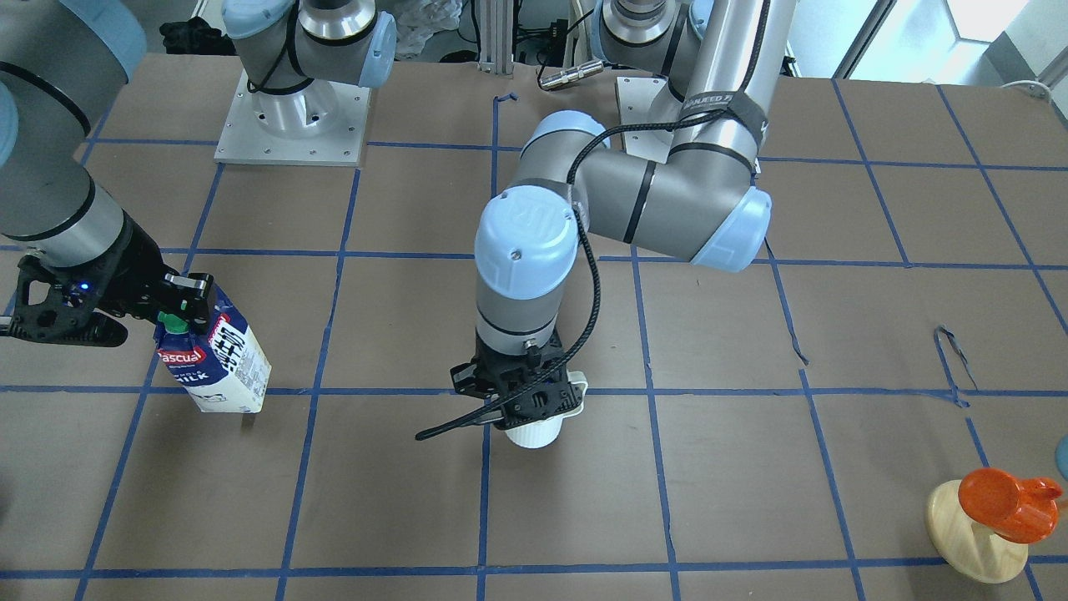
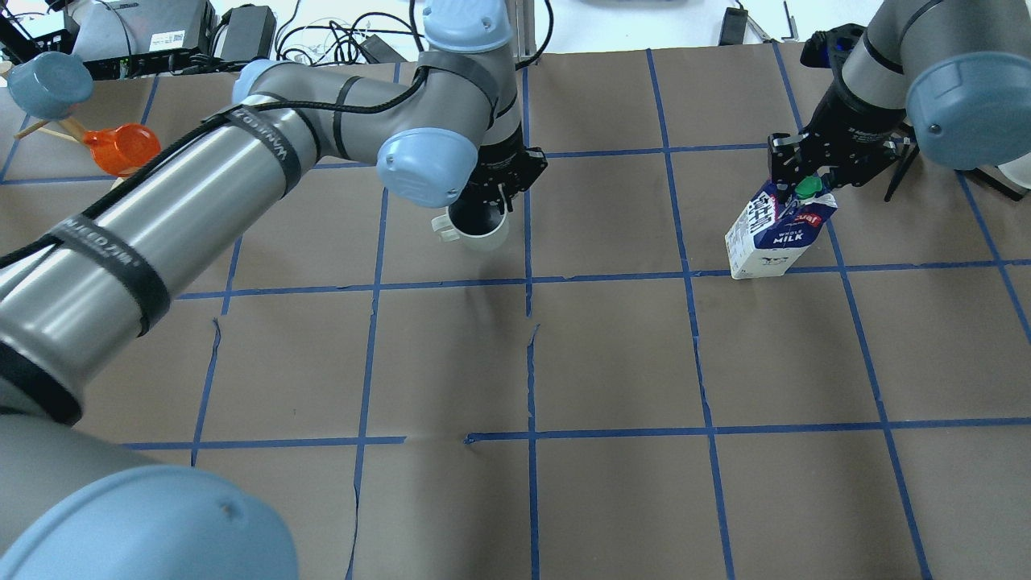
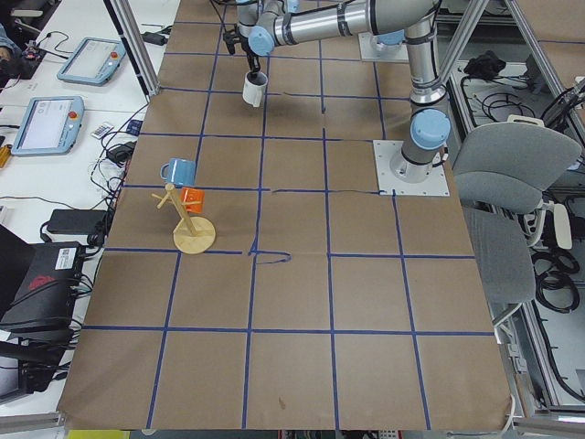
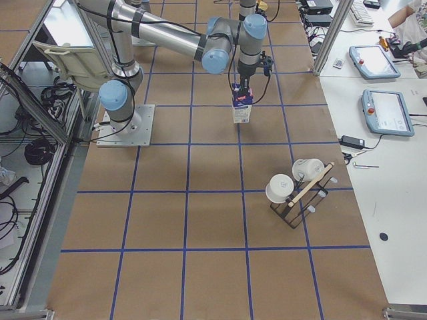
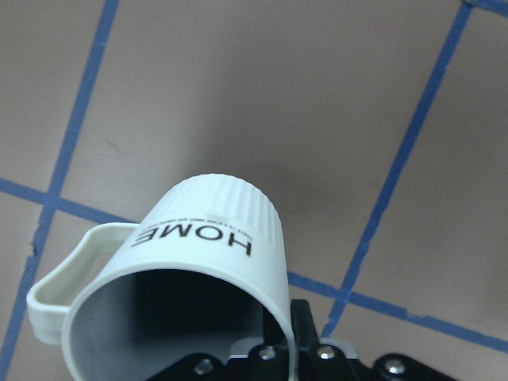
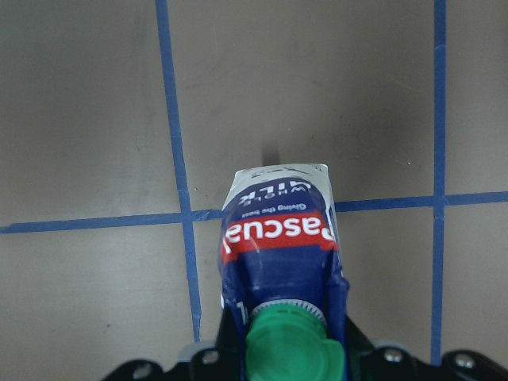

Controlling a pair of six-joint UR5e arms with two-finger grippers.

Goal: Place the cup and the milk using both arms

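- As you watch, your left gripper [image 1: 521,392] clamps the cup [image 1: 534,432] by its rim near the table's [image 1: 751,467] middle;
- your right gripper [image 1: 185,310] pinches the milk [image 1: 219,359] at its gabled top; carton tilted, well apart from the cup.

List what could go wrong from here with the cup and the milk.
1. The milk leans, pinched only at its gabled top by the right jaws; released like this, it may topple.
2. The left jaws pinch the cup at one spot on its rim, so it might swing or slip.
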